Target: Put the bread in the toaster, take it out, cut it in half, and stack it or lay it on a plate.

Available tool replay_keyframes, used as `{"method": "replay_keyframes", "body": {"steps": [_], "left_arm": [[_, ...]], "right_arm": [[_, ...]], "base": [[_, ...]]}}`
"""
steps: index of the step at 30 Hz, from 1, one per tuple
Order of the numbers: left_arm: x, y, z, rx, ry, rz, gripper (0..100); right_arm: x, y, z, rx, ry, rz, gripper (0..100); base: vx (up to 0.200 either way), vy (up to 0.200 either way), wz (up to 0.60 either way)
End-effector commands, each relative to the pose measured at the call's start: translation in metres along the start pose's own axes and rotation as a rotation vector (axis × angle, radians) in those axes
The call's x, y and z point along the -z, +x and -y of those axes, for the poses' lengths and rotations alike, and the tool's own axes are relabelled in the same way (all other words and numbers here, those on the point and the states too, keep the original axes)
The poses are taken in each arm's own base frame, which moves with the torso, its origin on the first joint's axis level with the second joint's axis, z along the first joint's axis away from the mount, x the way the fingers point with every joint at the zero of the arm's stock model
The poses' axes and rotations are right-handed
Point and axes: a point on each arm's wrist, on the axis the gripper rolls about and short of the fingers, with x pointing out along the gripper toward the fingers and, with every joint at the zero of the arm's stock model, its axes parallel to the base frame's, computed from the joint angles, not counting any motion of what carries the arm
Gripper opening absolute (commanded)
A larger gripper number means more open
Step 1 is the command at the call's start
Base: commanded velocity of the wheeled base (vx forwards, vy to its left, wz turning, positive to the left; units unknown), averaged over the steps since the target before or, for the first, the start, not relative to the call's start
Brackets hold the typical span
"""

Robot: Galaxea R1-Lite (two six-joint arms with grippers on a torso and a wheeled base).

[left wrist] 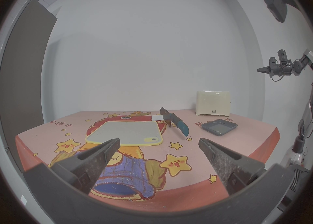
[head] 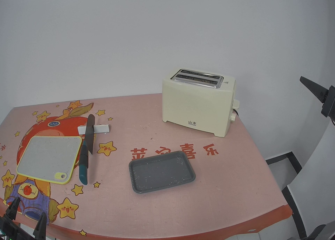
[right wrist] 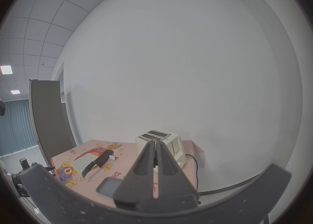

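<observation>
Left gripper (left wrist: pixel 158 143) hangs with its jaws spread wide and nothing between them, just off the near left corner of the table (head: pixel 209 188). Right gripper (right wrist: pixel 156 144) is clenched, finger against finger, gripping nothing, and is raised beyond the table's right edge.

Well apart from the left gripper, the toaster (head: pixel 197 102) stands upright at the far right of the table, nearer the right gripper but below it and clear of it. It is a cream box with two long slots in a metal-trimmed top, a lever and a knob on its right end, and a dark cord behind.

Nearer than the toaster lies the plate (head: pixel 161 171), a shallow grey rectangular tray flecked with crumbs. To its left the knife (head: pixel 86 153) has a dark blade and a teal handle; the blade leans on a small white block (head: pixel 101 128). Just left of the knife lies the board (head: pixel 49 158), pale grey with a yellow-green rim, closest to the left gripper. A pink cartoon print covers the table.
</observation>
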Motion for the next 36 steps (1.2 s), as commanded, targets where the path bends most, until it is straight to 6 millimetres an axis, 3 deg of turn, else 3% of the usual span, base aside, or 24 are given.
{"method": "replay_keyframes", "body": {"steps": [1, 16, 17, 29, 30, 36], "left_arm": [[0.005, -0.001, 0.000, -0.017, 0.002, 0.019, 100], [0.005, -0.001, 0.000, -0.039, -0.008, 0.016, 100], [0.005, -0.001, 0.000, -0.037, -0.008, 0.016, 0], [0.005, -0.001, 0.000, -0.036, -0.003, 0.018, 0], [0.005, -0.001, 0.000, -0.036, -0.002, 0.018, 100], [0.005, -0.001, 0.000, -0.029, -0.005, 0.018, 100]], "right_arm": [[-0.002, -0.004, -0.001, -0.001, -0.002, 0.011, 0], [0.011, 0.002, 0.002, 0.004, -0.009, -0.034, 0], [0.011, 0.002, 0.002, 0.004, -0.011, -0.034, 0], [0.008, 0.000, 0.003, 0.005, -0.015, -0.020, 0], [0.008, 0.000, 0.003, 0.004, -0.016, -0.022, 0], [0.011, 0.002, 0.003, 0.006, -0.013, -0.037, 0]], "base": [[0.000, 0.000, 0.00], [0.000, 0.000, 0.00], [0.000, 0.000, 0.00], [0.000, 0.000, 0.00], [0.000, 0.000, 0.00], [0.000, 0.000, 0.00]]}}
